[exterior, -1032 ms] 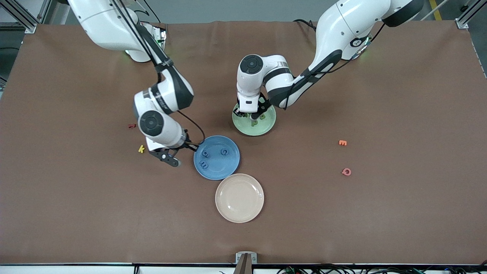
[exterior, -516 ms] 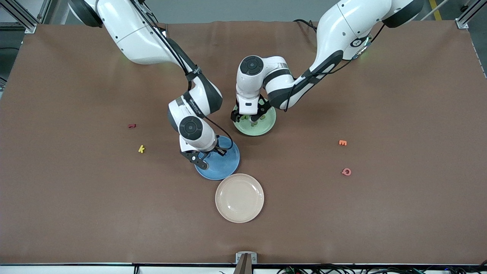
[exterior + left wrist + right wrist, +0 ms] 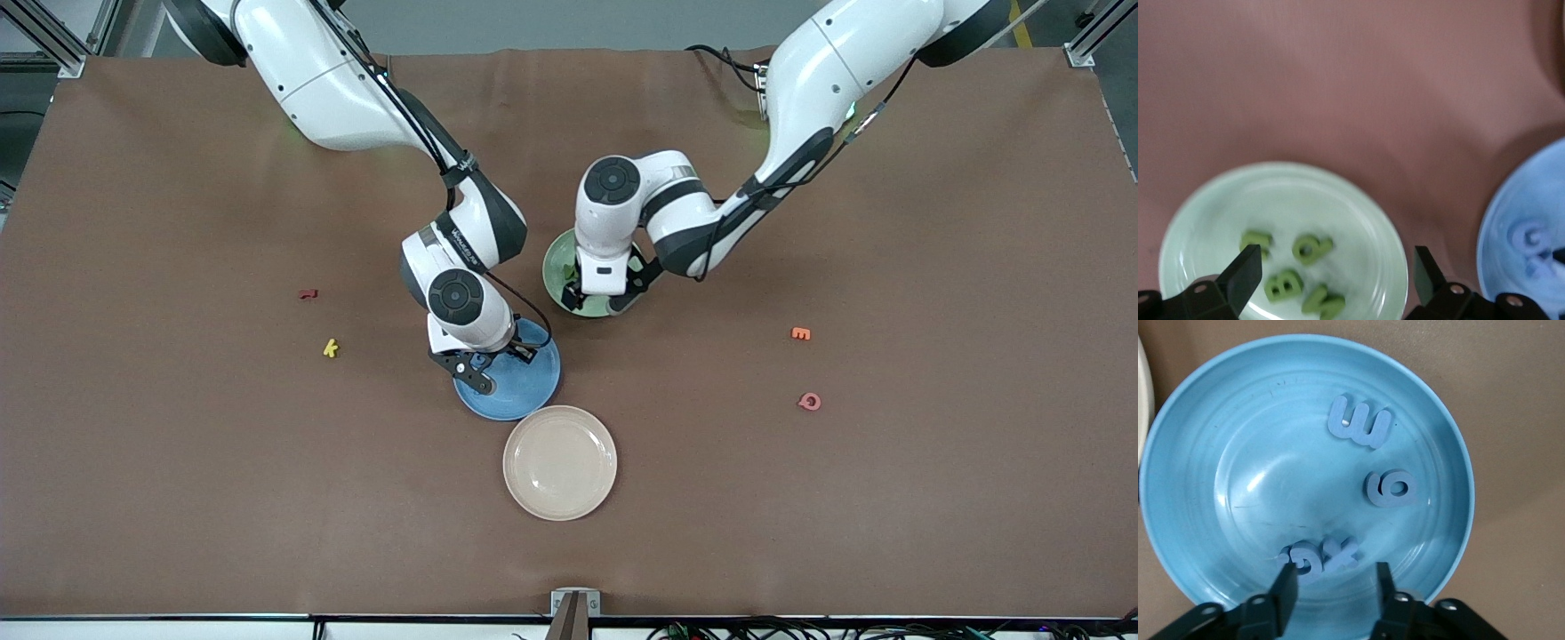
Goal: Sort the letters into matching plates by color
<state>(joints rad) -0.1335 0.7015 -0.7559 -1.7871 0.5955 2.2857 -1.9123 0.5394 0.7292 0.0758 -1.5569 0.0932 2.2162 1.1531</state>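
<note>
Letters: four blue letters (image 3: pixel 1368 430) lie in the blue plate (image 3: pixel 1198 540), four green letters (image 3: pixel 1283 285) in the pale green plate (image 3: pixel 1365 213). Right end effector (image 3: pixel 1335 577) hangs over the blue plate, fingers parted and empty, two letters between them. Left end effector (image 3: pixel 1335 277) is above the green plate, fingers wide apart, holding nothing. A cream plate (image 3: pixel 560 462) sits on the worktop (image 3: pixel 889 498), nearest the front camera.

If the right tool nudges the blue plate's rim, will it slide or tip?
Likely slides: the blue plate looks thin and light, sitting on smooth brown table covering. Its shallow, sloped rim could tip if pressed downward. The four blue letters inside lie loose and would probably shift.
</note>
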